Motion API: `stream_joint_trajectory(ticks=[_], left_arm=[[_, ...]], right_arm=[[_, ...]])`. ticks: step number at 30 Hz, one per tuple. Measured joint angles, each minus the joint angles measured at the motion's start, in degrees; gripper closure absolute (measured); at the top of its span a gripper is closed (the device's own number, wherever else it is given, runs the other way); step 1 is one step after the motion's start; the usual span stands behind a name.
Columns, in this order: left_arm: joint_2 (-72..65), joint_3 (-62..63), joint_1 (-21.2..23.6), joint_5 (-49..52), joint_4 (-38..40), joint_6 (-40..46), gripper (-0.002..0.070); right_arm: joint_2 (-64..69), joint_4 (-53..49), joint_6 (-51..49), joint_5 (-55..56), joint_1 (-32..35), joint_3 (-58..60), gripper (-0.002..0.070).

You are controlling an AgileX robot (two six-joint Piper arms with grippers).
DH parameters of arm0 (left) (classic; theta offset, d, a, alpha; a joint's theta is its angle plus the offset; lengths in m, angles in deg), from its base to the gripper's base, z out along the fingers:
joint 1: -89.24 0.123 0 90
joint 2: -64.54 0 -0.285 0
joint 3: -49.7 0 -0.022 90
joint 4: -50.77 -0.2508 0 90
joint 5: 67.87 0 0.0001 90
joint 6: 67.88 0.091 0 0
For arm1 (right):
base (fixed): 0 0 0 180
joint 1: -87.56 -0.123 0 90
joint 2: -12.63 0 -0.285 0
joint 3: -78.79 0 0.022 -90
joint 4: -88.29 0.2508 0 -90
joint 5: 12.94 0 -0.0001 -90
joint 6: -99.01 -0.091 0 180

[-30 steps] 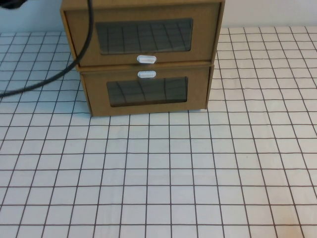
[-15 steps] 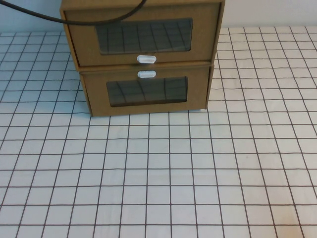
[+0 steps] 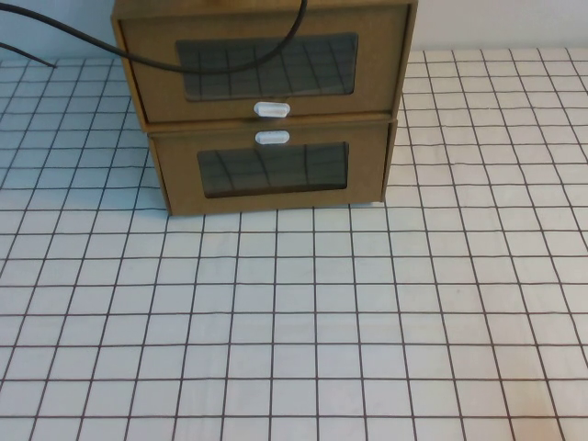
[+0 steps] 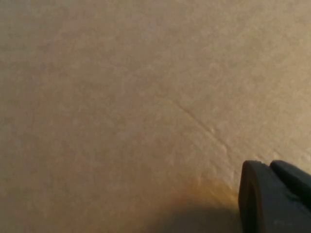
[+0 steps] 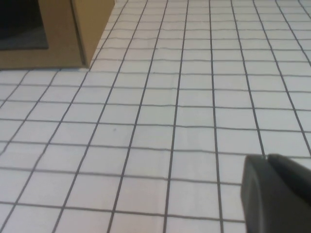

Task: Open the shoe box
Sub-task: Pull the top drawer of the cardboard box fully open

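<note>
The left gripper (image 4: 275, 200) sits close against plain brown cardboard that fills its wrist view; how far it is open I cannot tell. Its black cable (image 3: 230, 57) now loops across the upper drawer's window, whereas a second ago it hung down the left edge of the box front and trailed off left. The shoe box (image 3: 266, 179) itself has not moved. It stands at the far side of the checked table (image 3: 322, 322), a little left of centre, with both drawers pushed in and the upper handle (image 3: 272, 109) just above the lower handle (image 3: 272, 138). The right gripper (image 5: 276, 194) is fully closed with nothing in it, hovering over the cloth to the near right of the box.
</note>
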Motion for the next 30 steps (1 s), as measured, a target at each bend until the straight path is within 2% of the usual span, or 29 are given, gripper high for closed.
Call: stream_joint_trajectory(ticks=[5, 10, 20, 25, 30], left_arm=[[-0.4, 0.0, 0.0, -0.8, 0.0, 0.0, 0.0677], [-1.4, 0.2, 0.0, -2.1, 0.1, 0.0, 0.0677], [-1.5, 0.3, 0.0, -2.3, 0.3, 0.0, 0.0677], [-1.5, 0.3, 0.0, -2.3, 0.6, 0.0, 0.0677], [-1.6, 0.3, 0.0, -2.3, 0.6, 0.0, 0.0677]], right_arm=[[0.0, 6.2, 0.0, 6.2, 0.0, 0.0, 0.0690], [0.0, 17.9, 0.0, 11.9, 0.0, 0.0, 0.0689], [0.0, 32.6, 0.0, 14.4, 0.0, 0.0, 0.0689], [1.9, 35.8, 0.0, 6.3, 0.0, -4.1, 0.0689], [13.5, 32.1, 0.1, -7.7, 0.0, -15.2, 0.0689]])
